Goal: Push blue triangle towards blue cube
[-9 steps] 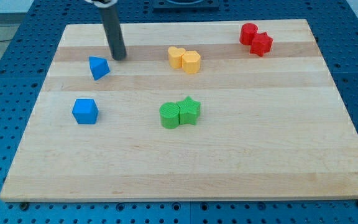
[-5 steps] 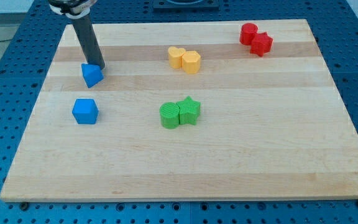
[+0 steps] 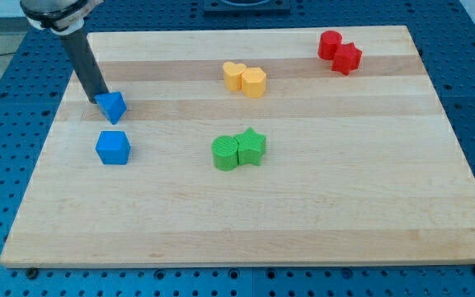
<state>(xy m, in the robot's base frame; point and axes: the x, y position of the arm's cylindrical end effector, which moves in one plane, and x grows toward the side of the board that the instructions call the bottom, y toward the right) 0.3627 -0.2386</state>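
Note:
The blue triangle (image 3: 113,106) lies on the wooden board near its left side. The blue cube (image 3: 113,148) sits just below it, a small gap apart. My tip (image 3: 99,96) is at the triangle's upper left edge, touching it. The dark rod slants up to the view's top left.
Two yellow blocks (image 3: 245,79) sit together at the top middle. A green block and a green star (image 3: 239,150) sit together at the centre. Two red blocks (image 3: 339,51) sit at the top right. The board's left edge (image 3: 46,148) is close to the blue blocks.
My tip has swept from right of the triangle to its upper left. The blue triangle has slid down and left, closer to the blue cube.

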